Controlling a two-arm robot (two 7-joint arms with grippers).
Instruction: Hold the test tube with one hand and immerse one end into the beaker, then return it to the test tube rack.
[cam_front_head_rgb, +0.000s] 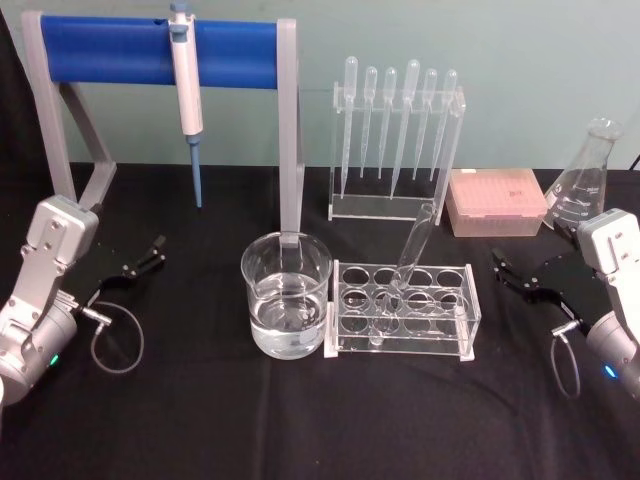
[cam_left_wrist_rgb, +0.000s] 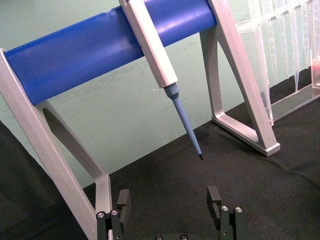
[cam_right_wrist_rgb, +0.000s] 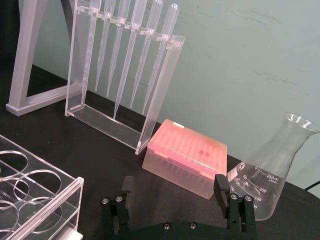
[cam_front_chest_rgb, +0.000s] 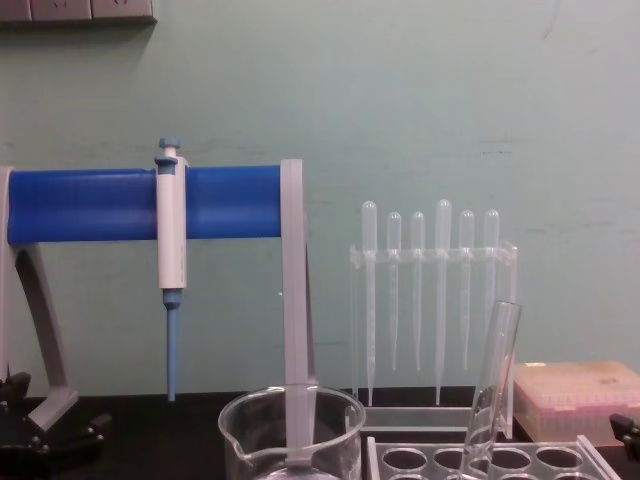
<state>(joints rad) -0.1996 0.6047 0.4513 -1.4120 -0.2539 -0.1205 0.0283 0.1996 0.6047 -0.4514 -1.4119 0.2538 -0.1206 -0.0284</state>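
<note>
The long clear glass test tube (cam_front_head_rgb: 415, 250) leans in the clear plastic rack (cam_front_head_rgb: 470, 318), just beside the wide glass beaker (cam_front_head_rgb: 287, 300) of water. The black left gripper (cam_front_head_rgb: 143, 256) and black right gripper (cam_front_head_rgb: 505, 268) sit at the sides, spread wide, holding nothing. Next, I think, one must reach in and pinch the tube near its top.

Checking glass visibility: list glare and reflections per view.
Head view: highlights on the beaker rim; left wrist view: sheen along the blue bar; right wrist view: glints on the flask; chest view: faint edge highlights on the tube.
</note>
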